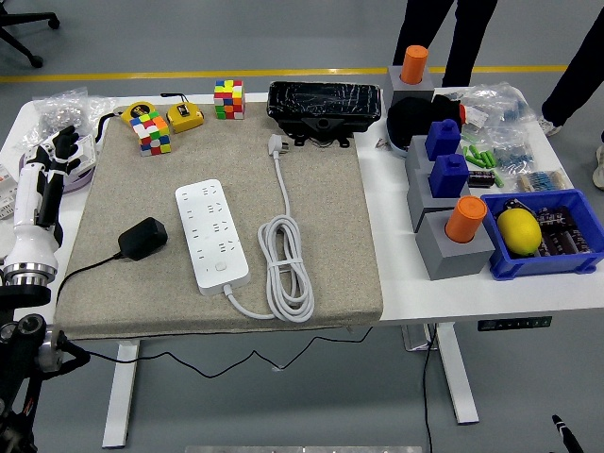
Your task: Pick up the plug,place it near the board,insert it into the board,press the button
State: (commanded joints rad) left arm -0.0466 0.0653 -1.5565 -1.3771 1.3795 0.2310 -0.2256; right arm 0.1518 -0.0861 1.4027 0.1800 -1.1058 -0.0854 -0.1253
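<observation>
Black plug [142, 238]: lies on the beige mat [321, 208], left of the white power strip [213, 234], apart from it; its thin black cord runs off the mat's left edge. Power strip: flat on mat centre, its white cable [286, 264] coiled just to its right, ending in a white plug near the black box [325, 109]. Left hand [49, 160]: at the mat's left edge, raised, fingers loosely extended, grasping nothing, well apart from the plug.
</observation>
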